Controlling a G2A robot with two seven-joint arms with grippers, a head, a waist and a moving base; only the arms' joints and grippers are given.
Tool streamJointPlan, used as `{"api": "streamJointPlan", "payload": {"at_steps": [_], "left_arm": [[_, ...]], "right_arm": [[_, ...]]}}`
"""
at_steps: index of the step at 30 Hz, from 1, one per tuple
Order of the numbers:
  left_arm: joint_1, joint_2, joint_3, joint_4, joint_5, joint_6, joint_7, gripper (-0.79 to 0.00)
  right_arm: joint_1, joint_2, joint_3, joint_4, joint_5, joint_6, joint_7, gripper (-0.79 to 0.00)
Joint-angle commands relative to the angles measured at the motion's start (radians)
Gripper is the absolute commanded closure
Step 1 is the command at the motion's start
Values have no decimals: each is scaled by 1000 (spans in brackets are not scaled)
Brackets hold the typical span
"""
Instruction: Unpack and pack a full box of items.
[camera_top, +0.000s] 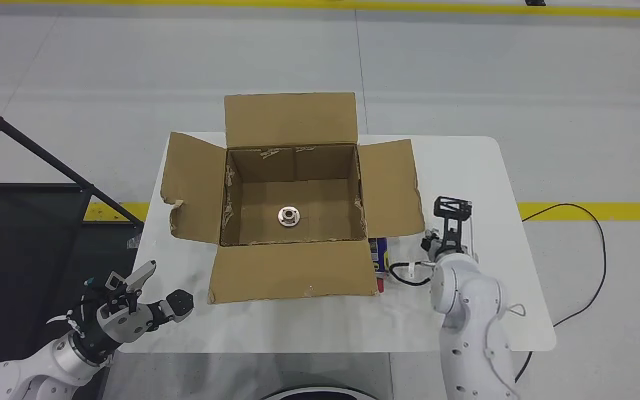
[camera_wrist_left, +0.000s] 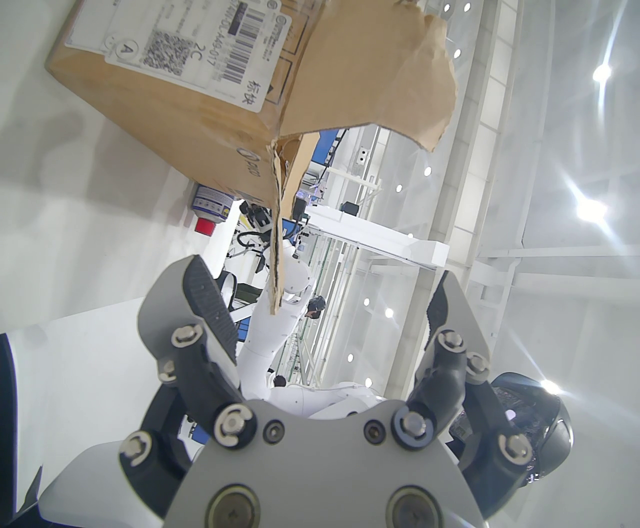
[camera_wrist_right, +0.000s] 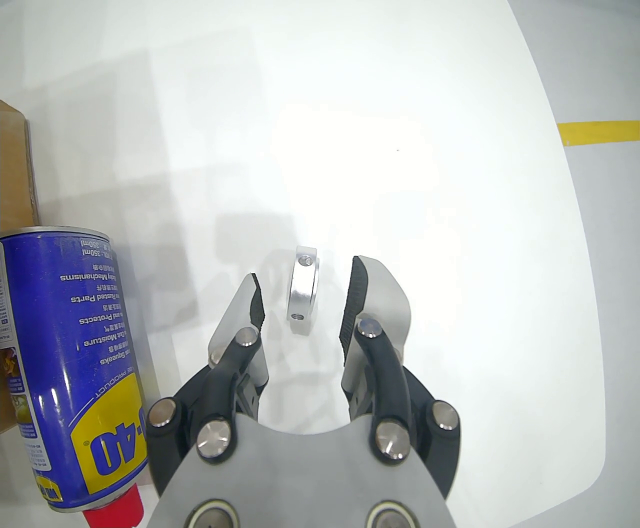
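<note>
An open cardboard box (camera_top: 290, 270) stands mid-table with its four flaps spread, and a metal ring (camera_top: 288, 214) lies on its floor. A second silver metal ring (camera_wrist_right: 303, 290) stands on edge on the white table, between the fingers of my right gripper (camera_wrist_right: 306, 278), which is open and not touching it. That gripper (camera_top: 452, 211) is to the right of the box. A blue spray can (camera_wrist_right: 70, 360) lies beside the box's right front corner (camera_top: 378, 256). My left gripper (camera_wrist_left: 320, 280) is open and holds nothing. It hovers off the table's front left corner (camera_top: 165, 287).
The white table (camera_top: 480, 170) has bare surface right of the box and in front of it. From the left wrist view the box (camera_wrist_left: 190, 100), its torn flap and the spray can (camera_wrist_left: 210, 207) lie ahead. A black frame stands left of the table.
</note>
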Motion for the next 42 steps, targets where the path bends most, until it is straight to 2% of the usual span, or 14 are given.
{"api": "streamJointPlan", "payload": {"at_steps": [1,4,8,9,11,13,14,16,24,31,36,42], "left_arm": [[0,0,0,0,0,0,0,-785],[0,0,0,0,0,0,0,-785],[0,0,0,0,0,0,0,-785],[0,0,0,0,0,0,0,-785],[0,0,0,0,0,0,0,-785],[0,0,0,0,0,0,0,-785],[0,0,0,0,0,0,0,-785],[0,0,0,0,0,0,0,-785],[0,0,0,0,0,0,0,-785],[-4,0,3,0,1,-1,13,-785],[-6,0,3,4,-5,-6,22,-785],[13,-1,-16,7,-19,-18,19,-785]], "right_arm": [[3,1,2,-7,0,7,1,-379],[10,1,5,-39,13,24,9,-391],[23,2,3,-90,-5,41,25,-459],[29,2,2,-106,-11,48,30,-533],[39,2,-2,-130,-17,64,43,-591],[52,1,-8,-155,-26,81,58,-606],[60,1,-12,-170,-34,88,64,-705],[73,0,-21,-195,-38,99,77,-785],[111,-7,-71,-294,1,123,115,-785],[142,-16,-175,-358,96,113,156,-785],[204,-27,-303,-323,134,89,189,-785],[319,-48,-423,-166,217,90,201,-785]]}}
